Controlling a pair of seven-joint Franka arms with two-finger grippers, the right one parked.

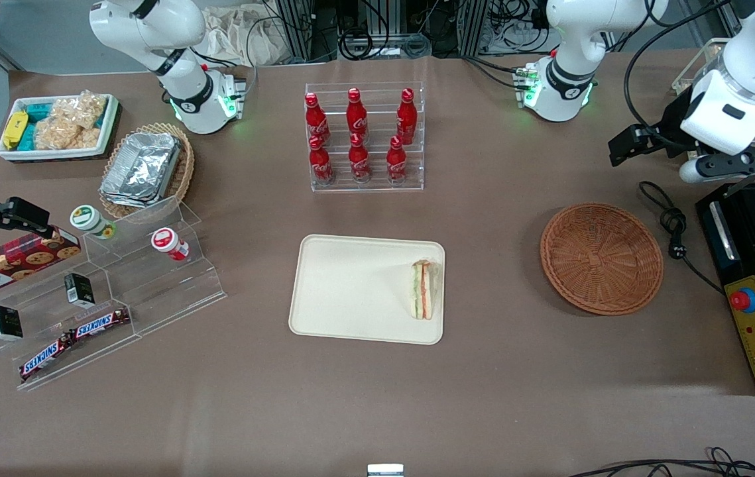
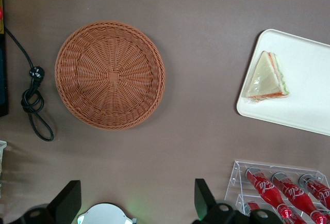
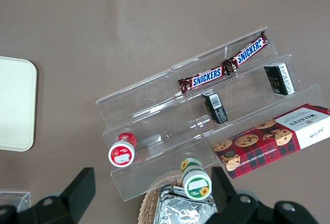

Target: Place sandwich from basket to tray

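Brown surface holds a cream tray with the sandwich lying at its edge nearest the empty wicker basket. Robot hand hangs well above, apparently open and empty; best simply to retreat clear

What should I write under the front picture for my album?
Sandwich on tray, basket empty, open gripper raised above.
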